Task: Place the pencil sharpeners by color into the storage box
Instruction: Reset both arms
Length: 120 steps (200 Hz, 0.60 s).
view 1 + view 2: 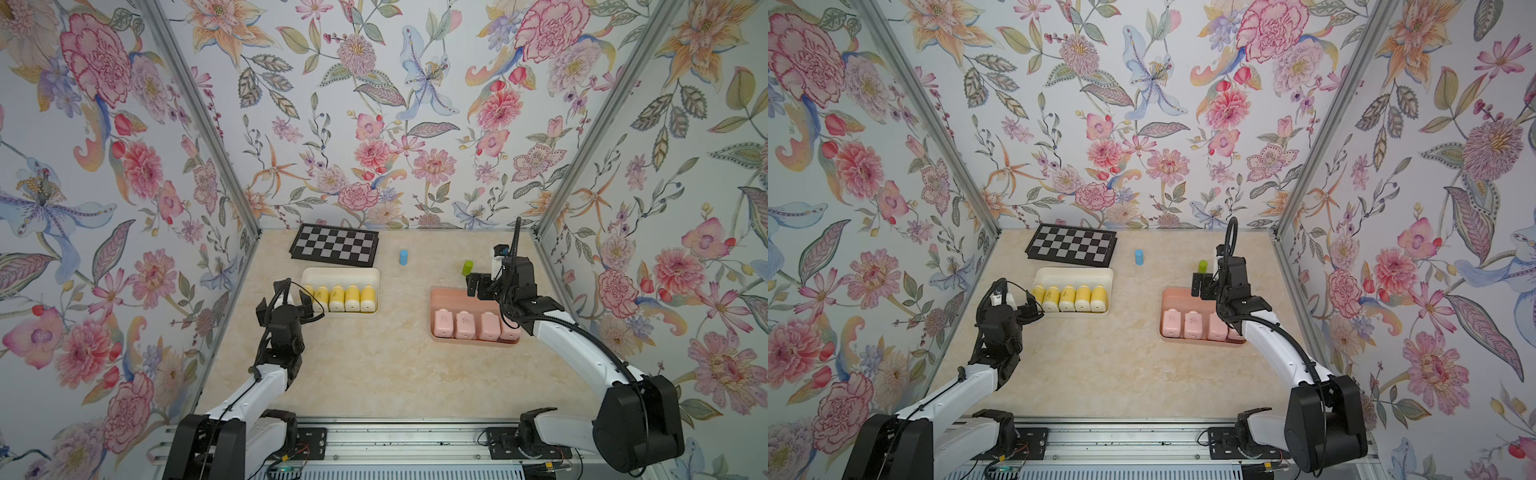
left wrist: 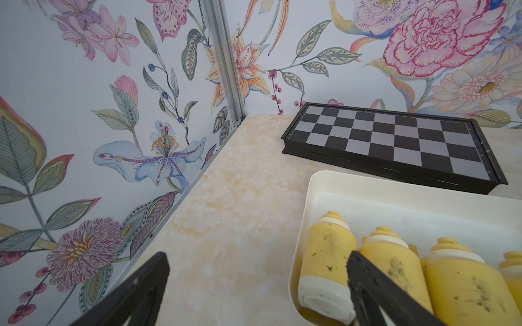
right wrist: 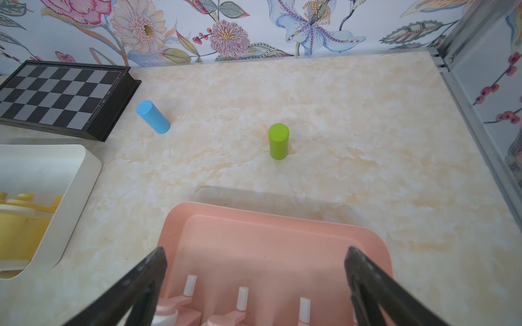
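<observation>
Top views: in both, we see five yellow pencil sharpeners (image 1: 338,298) lying side by side in the cream box (image 1: 340,272).
Pink pencil sharpeners (image 1: 465,325): we count four in a row in the pink box (image 1: 446,296); the right arm partly covers the last.
Left gripper (image 2: 257,258): jaws spread, grasping nothing; one finger hangs above the yellow row, the other over the table (image 1: 374,365).
Right gripper (image 3: 254,254): released, jaws apart above the pink box.
Surroundings: we find a green cylinder (image 1: 467,268) just behind the pink box, a blue cylinder (image 1: 403,257) further back, and a chessboard (image 1: 336,245) behind the cream box.
</observation>
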Tool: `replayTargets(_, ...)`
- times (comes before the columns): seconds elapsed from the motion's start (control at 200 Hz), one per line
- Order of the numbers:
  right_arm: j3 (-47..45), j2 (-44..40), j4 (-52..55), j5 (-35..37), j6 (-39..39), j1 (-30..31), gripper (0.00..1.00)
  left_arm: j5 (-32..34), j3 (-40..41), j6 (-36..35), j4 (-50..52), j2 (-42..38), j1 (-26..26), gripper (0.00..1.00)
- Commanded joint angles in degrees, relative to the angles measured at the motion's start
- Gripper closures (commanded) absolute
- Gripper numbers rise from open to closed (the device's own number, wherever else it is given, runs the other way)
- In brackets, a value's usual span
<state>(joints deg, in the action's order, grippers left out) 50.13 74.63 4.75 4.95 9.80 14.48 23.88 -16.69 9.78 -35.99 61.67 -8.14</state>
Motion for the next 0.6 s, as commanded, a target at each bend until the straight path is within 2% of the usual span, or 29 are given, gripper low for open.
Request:
replayTargets(0.0,-3.14,0.97,-10.18,5.89,-2.72,-0.11,0.00,3.39,2.34,-3.73,-14.34,1.59,0.60,0.01)
replayTargets(0.195,-8.40,2.92,-21.64,9.68,-7.65,-0.60,0.00,4.60,6.07,-6.40,-24.84,6.22,0.85,0.01)
replayTargets(0.405,-13.43,2.18,-26.63,13.36,-11.67,-1.58,0.00,4.67,9.29,-8.67,-32.35,9.07,1.93,0.01)
replayTargets(0.595,-17.83,0.79,-29.96,11.08,-12.39,-4.91,0.00,2.66,10.05,-8.50,-37.52,13.01,3.69,0.01)
